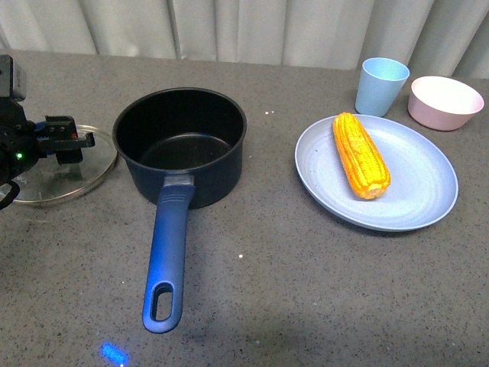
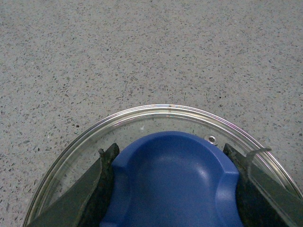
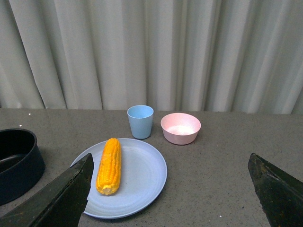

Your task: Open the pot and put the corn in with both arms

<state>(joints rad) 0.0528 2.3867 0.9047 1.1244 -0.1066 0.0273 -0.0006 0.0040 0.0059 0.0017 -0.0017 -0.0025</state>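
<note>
The dark navy pot (image 1: 182,145) stands open on the table, its long blue handle (image 1: 168,256) pointing toward me. Its glass lid (image 1: 57,177) lies at the far left beside the pot. My left gripper (image 1: 72,141) is shut on the lid's blue knob (image 2: 173,182), a finger (image 2: 87,194) on each side, with the glass rim (image 2: 156,109) over the table. The yellow-orange corn (image 1: 360,154) lies on a light blue plate (image 1: 416,191) at the right. It also shows in the right wrist view (image 3: 109,165). My right gripper (image 3: 170,196) is open and empty, back from the plate.
A light blue cup (image 1: 380,86) and a pink bowl (image 1: 445,102) stand behind the plate at the far right. White curtains hang behind the table. The pot's side shows in the right wrist view (image 3: 16,163).
</note>
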